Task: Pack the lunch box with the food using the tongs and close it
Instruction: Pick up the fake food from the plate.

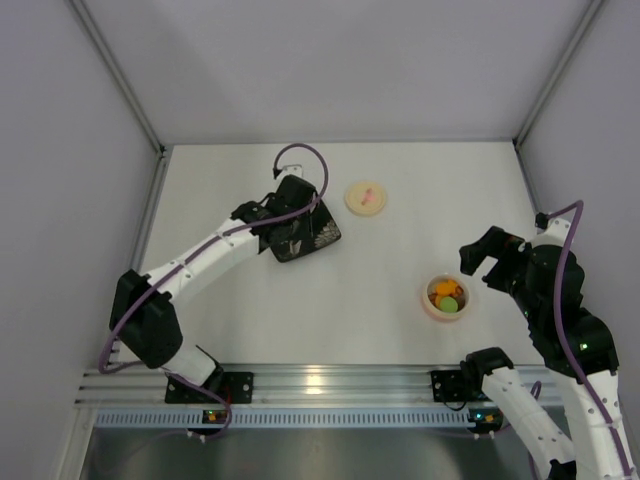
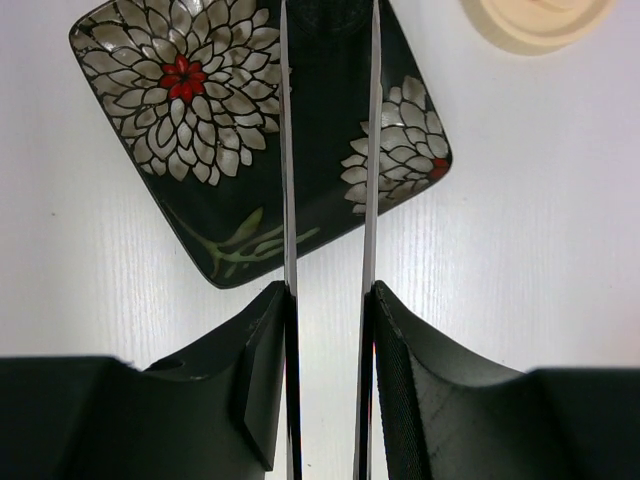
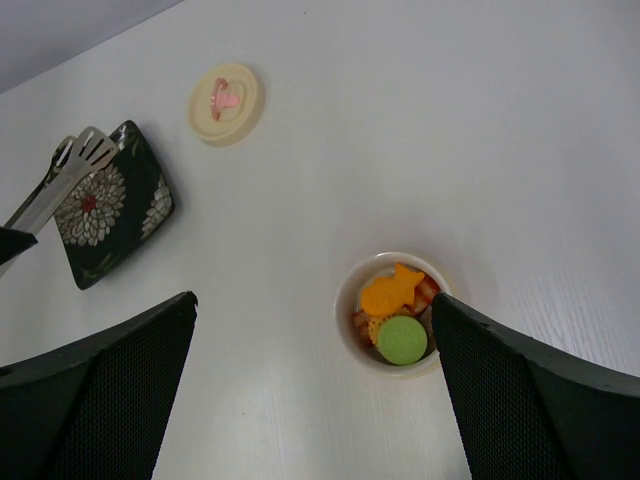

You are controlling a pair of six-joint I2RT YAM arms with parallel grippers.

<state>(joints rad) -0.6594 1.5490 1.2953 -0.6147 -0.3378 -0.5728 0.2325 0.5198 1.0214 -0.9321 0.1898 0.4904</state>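
Note:
The round cream lunch box (image 3: 348, 305) stands open on the white table, holding the food: an orange fish-shaped piece (image 3: 392, 292), a green round piece (image 3: 402, 340) and reddish-brown bits. My right gripper (image 3: 312, 300) hangs open above it, its right finger over the box's rim. The cream lid (image 3: 226, 103) with a pink mark lies apart, far left of the box. My left gripper (image 2: 330, 290) is shut on the silvery tongs (image 2: 288, 150), whose two arms reach out over the dark flowered plate (image 2: 180, 130). The tongs' tips (image 3: 85, 150) hold a dark piece of food.
In the top view the plate (image 1: 322, 238) sits left of centre with the lid (image 1: 366, 197) just right of it, and the lunch box (image 1: 431, 306) at the right. Grey walls enclose the table on three sides.

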